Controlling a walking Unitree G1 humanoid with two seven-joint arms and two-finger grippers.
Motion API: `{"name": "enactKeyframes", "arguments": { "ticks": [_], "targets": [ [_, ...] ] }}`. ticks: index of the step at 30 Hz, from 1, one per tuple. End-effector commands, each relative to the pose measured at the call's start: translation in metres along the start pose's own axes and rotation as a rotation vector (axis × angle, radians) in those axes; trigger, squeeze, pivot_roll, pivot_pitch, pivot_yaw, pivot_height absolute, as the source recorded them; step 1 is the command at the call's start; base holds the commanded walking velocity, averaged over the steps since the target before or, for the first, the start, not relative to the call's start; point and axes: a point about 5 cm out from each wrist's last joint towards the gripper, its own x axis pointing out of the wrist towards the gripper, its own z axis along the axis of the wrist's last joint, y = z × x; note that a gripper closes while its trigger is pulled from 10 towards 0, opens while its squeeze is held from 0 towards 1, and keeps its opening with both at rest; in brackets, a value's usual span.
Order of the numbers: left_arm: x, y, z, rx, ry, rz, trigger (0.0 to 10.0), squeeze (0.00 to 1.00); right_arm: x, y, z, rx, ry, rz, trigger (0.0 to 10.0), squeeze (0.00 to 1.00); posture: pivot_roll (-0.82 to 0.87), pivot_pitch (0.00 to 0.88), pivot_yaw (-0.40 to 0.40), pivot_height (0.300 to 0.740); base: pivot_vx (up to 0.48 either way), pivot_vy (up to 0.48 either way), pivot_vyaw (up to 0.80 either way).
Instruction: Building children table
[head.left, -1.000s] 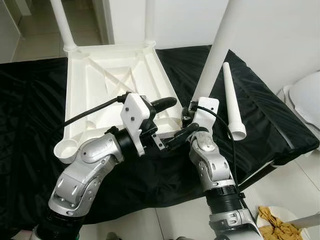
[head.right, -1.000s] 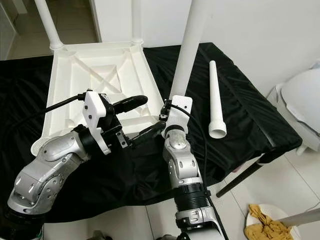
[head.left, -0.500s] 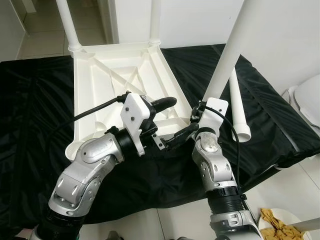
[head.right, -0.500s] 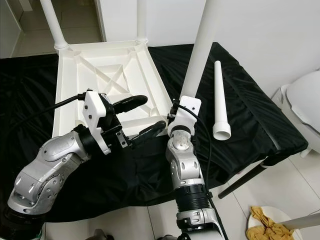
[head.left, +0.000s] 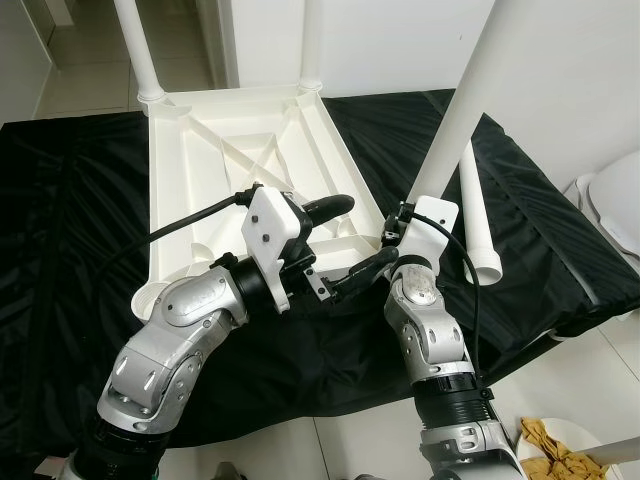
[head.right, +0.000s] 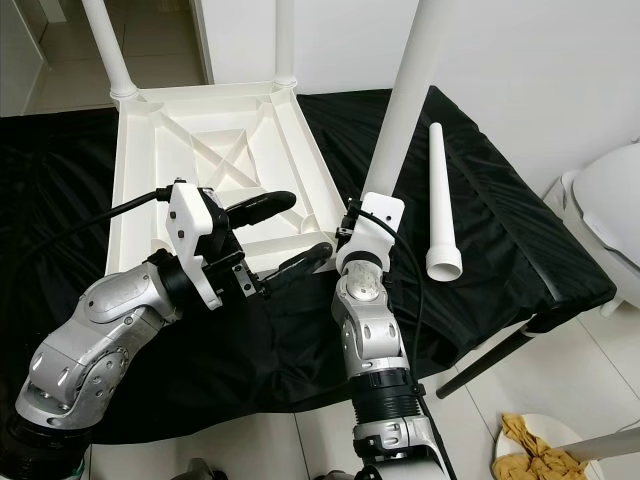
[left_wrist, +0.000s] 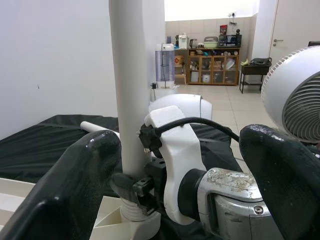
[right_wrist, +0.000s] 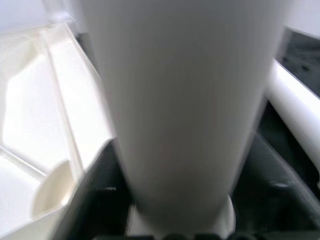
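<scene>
Our right gripper (left_wrist: 131, 187) clamps the upright white plastic table leg (head.left: 470, 95) at its base in the upturned white plastic tabletop (head.left: 215, 150). Our left gripper (head.left: 345, 235) hovers beside it, fingers wide apart, holding nothing.

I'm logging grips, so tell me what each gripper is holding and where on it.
The right gripper clasps the upright white leg near its base. The left gripper is open and holds nothing.

White walls (head.right: 520, 60), tiled floor (head.right: 590, 370), distant shelving (left_wrist: 212, 62).
</scene>
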Motion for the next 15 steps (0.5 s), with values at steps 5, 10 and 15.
{"name": "enactKeyframes", "arguments": {
  "ticks": [5,10,15],
  "targets": [
    [0.002,-0.004,-0.001,0.002,-0.002,-0.024,10.0,0.00,-0.003,-0.007,-0.025,0.035,0.112,-0.034,10.0,1.00,-0.03,0.068,-0.028,0.740,0.000,0.000,0.00],
    [0.002,-0.004,-0.001,0.003,-0.002,-0.023,10.0,0.00,0.003,-0.009,-0.016,0.032,0.057,0.005,10.0,1.00,-0.03,0.060,-0.029,0.740,0.000,0.000,0.00],
    [0.003,-0.004,-0.001,0.005,-0.001,-0.025,10.0,0.00,0.011,-0.012,-0.006,0.046,0.011,0.044,10.0,1.00,-0.03,0.058,-0.028,0.740,0.000,0.000,0.00]
  ]
}}
